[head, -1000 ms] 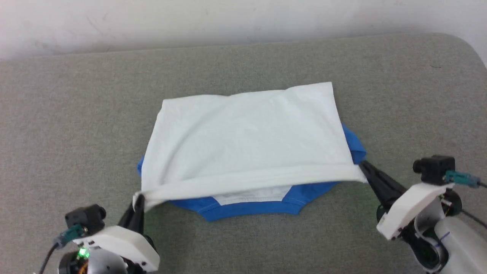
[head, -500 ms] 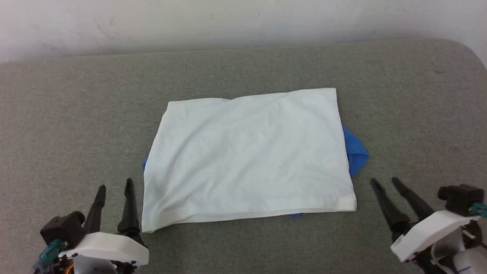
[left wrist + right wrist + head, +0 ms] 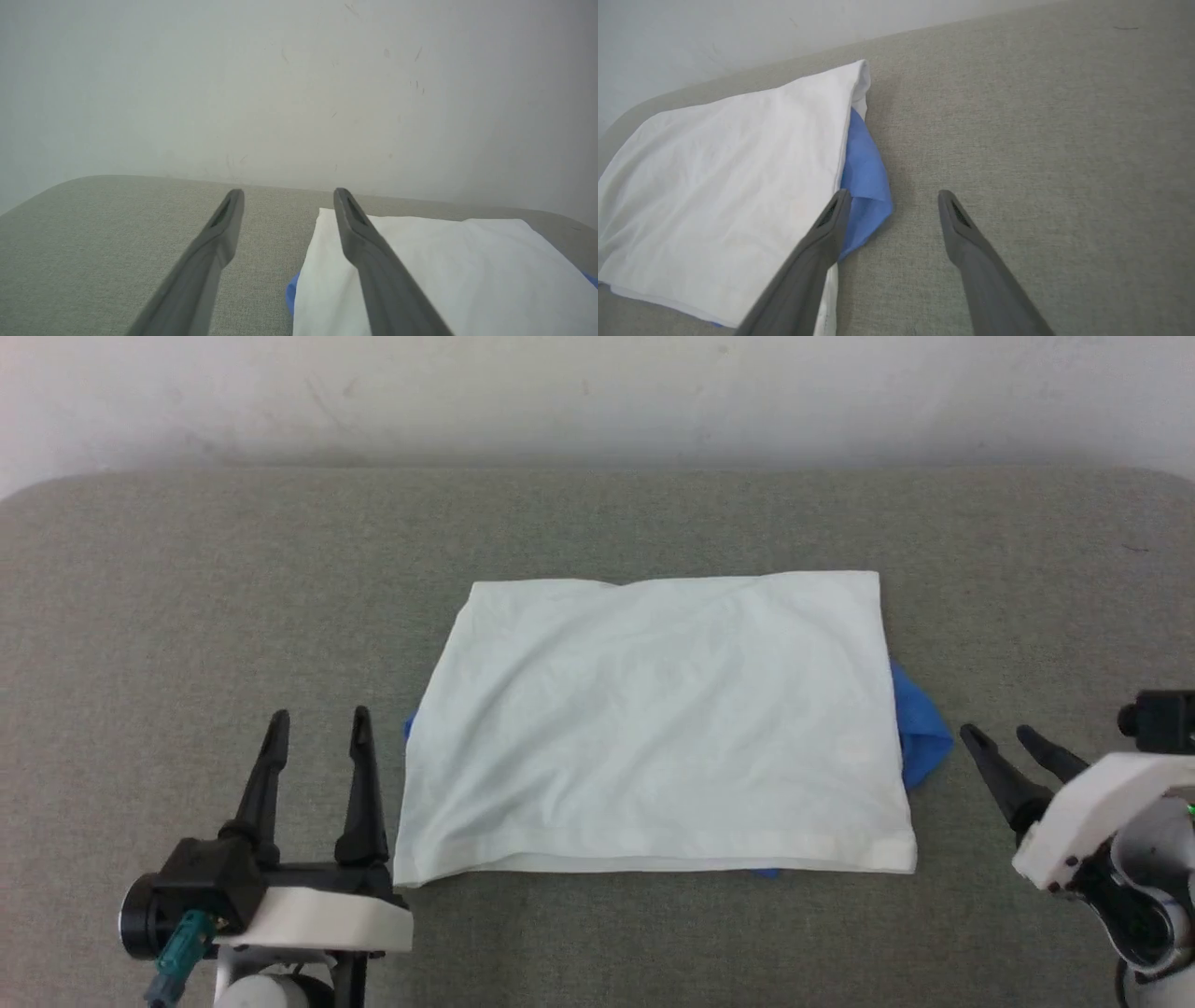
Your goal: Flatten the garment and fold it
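head view: shirt [image 3: 653, 728] folded; left end effector [image 3: 318, 712], right end effector [image 3: 994, 729] both apart, empty. best: tuck blue sleeve [image 3: 920, 737] under w/o rumpling top layer.

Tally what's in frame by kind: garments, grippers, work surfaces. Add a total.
Garments: 1, the garment, folded white side up with blue poking out at the edges
Grippers: 2, the left gripper and the right gripper, both open, neither holding cloth
Work surfaces: 1, the grey padded surface
Total: 4
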Motion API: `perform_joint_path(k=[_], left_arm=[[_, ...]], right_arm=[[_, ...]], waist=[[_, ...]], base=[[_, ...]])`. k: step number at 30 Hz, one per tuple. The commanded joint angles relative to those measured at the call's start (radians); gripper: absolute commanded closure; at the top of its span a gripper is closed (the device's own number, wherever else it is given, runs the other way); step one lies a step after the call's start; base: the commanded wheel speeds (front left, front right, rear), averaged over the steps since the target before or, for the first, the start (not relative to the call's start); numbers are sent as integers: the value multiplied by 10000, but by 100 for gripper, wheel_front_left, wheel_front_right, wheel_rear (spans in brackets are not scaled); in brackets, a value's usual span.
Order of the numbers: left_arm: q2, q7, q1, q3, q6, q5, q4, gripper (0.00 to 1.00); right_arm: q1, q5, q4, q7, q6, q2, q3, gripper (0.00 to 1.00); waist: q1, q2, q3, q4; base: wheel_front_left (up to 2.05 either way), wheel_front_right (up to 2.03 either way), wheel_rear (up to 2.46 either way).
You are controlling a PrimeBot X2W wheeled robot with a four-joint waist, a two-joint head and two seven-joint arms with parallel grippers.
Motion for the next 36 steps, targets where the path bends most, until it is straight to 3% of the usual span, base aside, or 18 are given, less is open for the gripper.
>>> perform_joint_path(k=[1, 10, 17, 18, 19, 20, 21, 28, 36], left_arm=[[-123, -44, -212, -54, -97, 157, -115, 0], [-663, -47, -583, -401, -544, 712, -242, 0], [-952, -48, -651, -340, -754, 896, -107, 0], [-977, -48, -636, -317, -780, 919, -87, 0], [-1000, -48, -623, -293, -804, 941, -67, 0], [-1023, -48, -614, -270, -826, 962, -47, 0], [-1042, -48, -609, -246, -849, 983, -27, 0], [-1079, -49, -533, -56, -1003, 1146, 99, 0], [-1094, -49, -249, 194, -1062, 1219, 104, 0]], right_arm=[[-407, -1, 240, 274, -7, 60, 160, 0], [-2656, 203, 2621, 1571, -7, 193, 1240, 0], [-3077, 697, 4426, 3107, -7, 486, 2273, 0], [-3048, 853, 4553, 3396, -7, 563, 2422, 18], [-3021, 975, 4632, 3647, -7, 610, 2571, 60], [-3010, 1085, 4634, 3794, -7, 634, 2706, 76], [-3022, 1184, 4556, 3782, -7, 643, 2805, 100], [-3164, 1504, 3495, 2394, -7, 185, 3230, 100], [-2472, 1616, 2703, 1514, -7, -1082, 2968, 100]], waist=[[0, 0, 112, 237], [0, 0, 627, 820], [0, 0, 697, 950], [0, 0, 690, 939], [0, 0, 677, 923], [0, 0, 665, 906], [0, 0, 653, 884], [0, 0, 362, 675], [0, 0, -45, 331]], base=[[0, 0, 0], [0, 0, 0], [0, 0, 0], [0, 0, 0], [0, 0, 0], [0, 0, 0], [0, 0, 0], [0, 0, 0], [0, 0, 0]])
